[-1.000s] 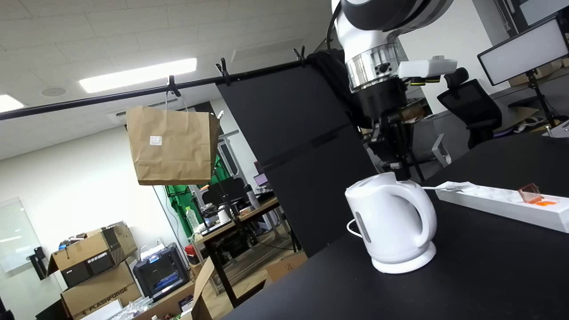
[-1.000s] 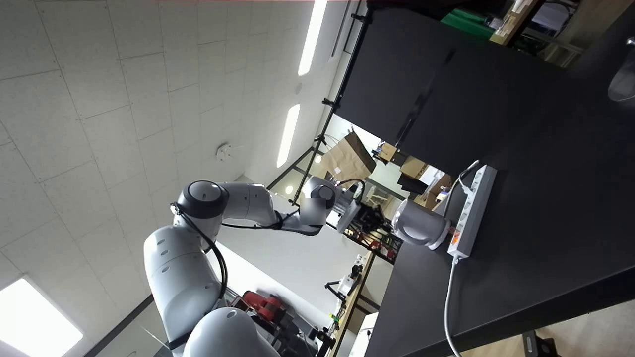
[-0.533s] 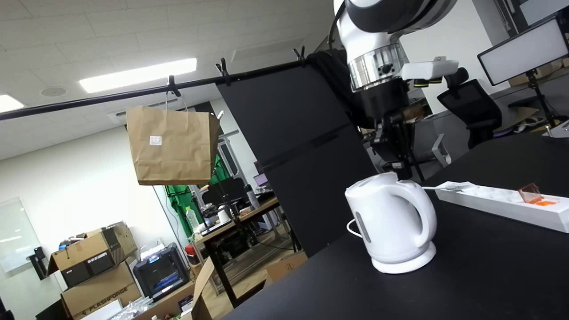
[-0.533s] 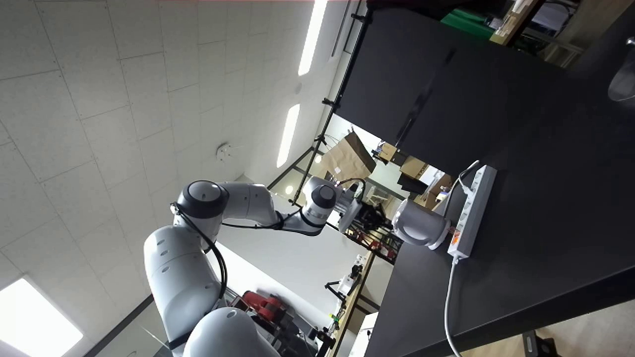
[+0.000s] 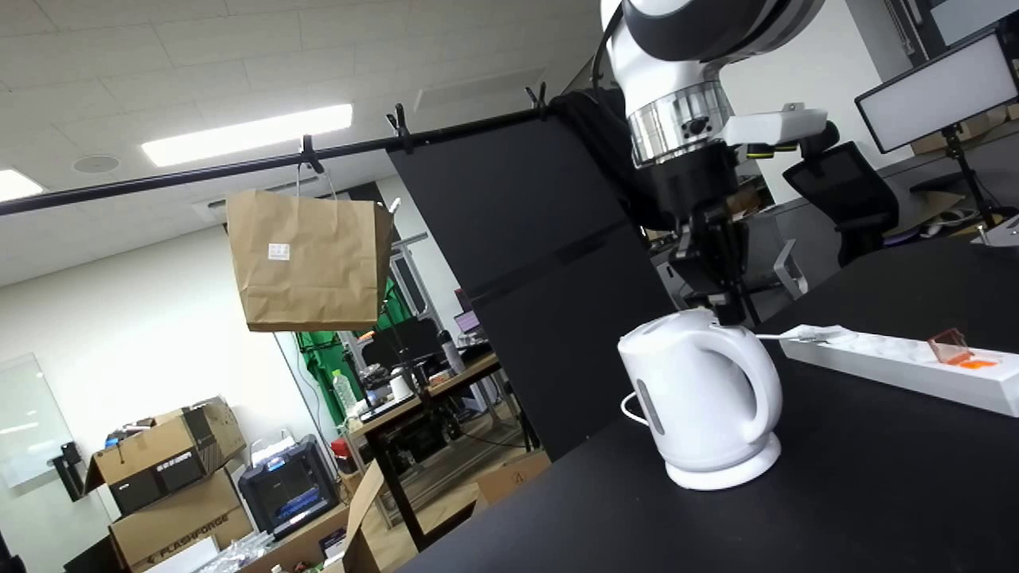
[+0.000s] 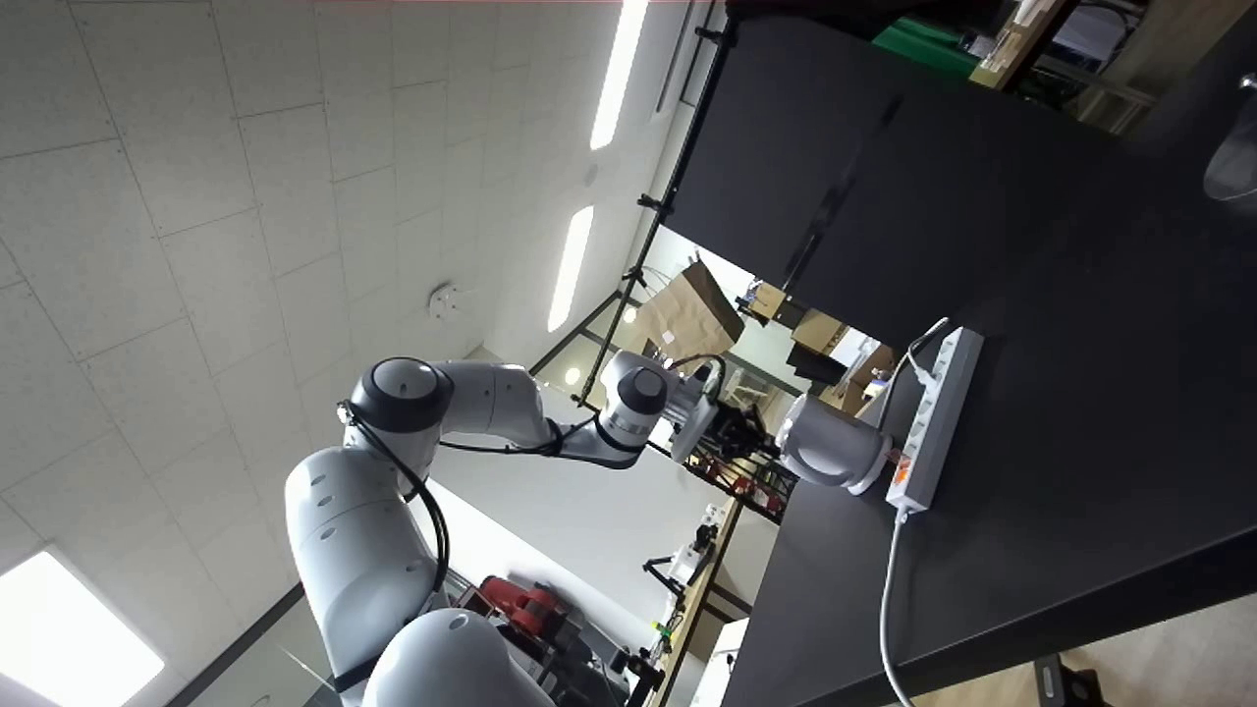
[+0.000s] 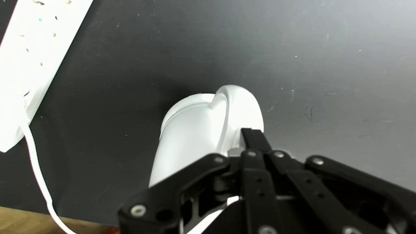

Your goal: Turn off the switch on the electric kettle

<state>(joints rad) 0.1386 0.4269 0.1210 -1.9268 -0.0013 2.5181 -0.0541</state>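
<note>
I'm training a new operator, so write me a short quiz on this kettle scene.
1. True or false: the kettle lies on its side.
2. Pick one: in the wrist view, the cord reaching the power strip is A) black, B) white, C) red.
3. Fill the gap: in both exterior views, the gripper is nearer the kettle's ____ than its base.

Key: 1, false, it stands upright; 2, B; 3, top.

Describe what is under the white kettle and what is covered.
The kettle sits on a round white base on the black table; the base's middle and underside are hidden.
</note>
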